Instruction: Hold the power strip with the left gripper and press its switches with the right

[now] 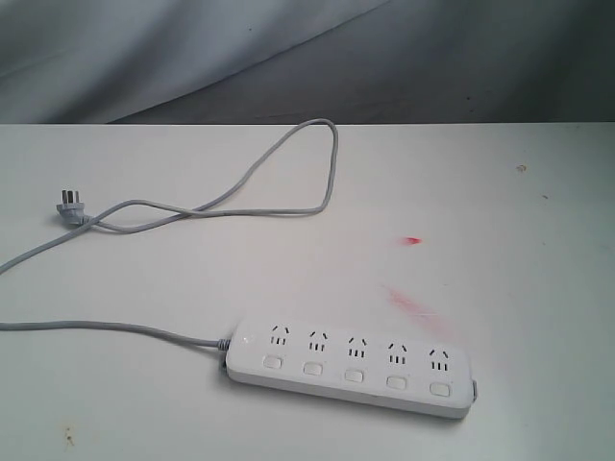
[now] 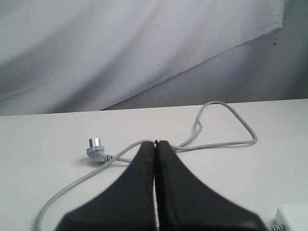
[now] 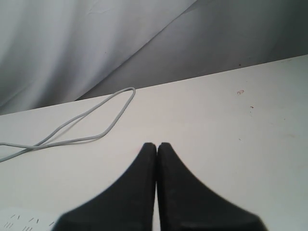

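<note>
The white power strip (image 1: pixel 351 363) lies flat near the table's front edge, its row of switches (image 1: pixel 354 375) on the near side below the sockets. Its grey cord (image 1: pixel 288 163) loops across the back of the table to the plug (image 1: pixel 69 206). Neither arm shows in the exterior view. In the left wrist view my left gripper (image 2: pixel 156 143) is shut with nothing in it, above the table, the plug (image 2: pixel 96 151) beyond it and a corner of the strip (image 2: pixel 293 215) at the frame's edge. My right gripper (image 3: pixel 157 145) is also shut and empty, a corner of the strip (image 3: pixel 24 220) beside it.
Red marks (image 1: pixel 413 240) stain the white table behind the strip. A grey-white cloth backdrop (image 1: pixel 192 48) hangs behind the table's far edge. The cord also runs off the left side (image 1: pixel 38 327) of the table.
</note>
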`<state>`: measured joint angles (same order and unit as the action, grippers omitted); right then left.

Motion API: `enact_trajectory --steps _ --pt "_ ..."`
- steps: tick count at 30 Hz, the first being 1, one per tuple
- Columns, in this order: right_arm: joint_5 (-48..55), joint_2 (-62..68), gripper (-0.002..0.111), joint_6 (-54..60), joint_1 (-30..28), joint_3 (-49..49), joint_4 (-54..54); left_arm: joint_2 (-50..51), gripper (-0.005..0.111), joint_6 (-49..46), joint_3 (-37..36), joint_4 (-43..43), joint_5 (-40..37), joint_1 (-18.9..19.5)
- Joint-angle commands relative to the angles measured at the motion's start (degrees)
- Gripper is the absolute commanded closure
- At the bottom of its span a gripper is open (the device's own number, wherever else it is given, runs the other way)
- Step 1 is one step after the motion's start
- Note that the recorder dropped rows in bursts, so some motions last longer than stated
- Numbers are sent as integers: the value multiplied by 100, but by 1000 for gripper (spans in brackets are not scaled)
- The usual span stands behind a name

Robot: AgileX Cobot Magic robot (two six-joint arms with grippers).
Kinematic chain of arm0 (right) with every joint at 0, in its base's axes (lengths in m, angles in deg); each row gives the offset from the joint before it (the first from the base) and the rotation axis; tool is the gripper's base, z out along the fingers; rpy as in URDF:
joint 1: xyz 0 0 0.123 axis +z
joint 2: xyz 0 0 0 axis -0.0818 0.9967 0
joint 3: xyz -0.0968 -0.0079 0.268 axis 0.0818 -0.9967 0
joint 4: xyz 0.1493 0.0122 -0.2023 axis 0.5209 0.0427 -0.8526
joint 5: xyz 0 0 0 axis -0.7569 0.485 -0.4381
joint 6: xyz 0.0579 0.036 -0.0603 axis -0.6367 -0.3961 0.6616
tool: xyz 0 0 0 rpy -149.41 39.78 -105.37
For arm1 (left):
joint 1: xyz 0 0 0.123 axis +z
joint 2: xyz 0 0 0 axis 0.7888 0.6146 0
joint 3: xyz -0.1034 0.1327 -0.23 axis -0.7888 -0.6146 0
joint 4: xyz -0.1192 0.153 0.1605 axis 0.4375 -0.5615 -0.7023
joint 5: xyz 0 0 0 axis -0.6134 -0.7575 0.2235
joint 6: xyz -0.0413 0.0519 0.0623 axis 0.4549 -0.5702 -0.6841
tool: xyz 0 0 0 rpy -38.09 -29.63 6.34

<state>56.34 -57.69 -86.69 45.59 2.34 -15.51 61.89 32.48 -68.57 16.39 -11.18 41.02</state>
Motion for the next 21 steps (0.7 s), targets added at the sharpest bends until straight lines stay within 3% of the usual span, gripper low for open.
enact_trajectory --steps 1,21 --pt "-18 -30 108 11 -23 -13 -78 -29 107 -37 -22 29 65 20" --pt "112 -30 108 209 -96 -13 -78 -29 107 -37 -22 29 65 20"
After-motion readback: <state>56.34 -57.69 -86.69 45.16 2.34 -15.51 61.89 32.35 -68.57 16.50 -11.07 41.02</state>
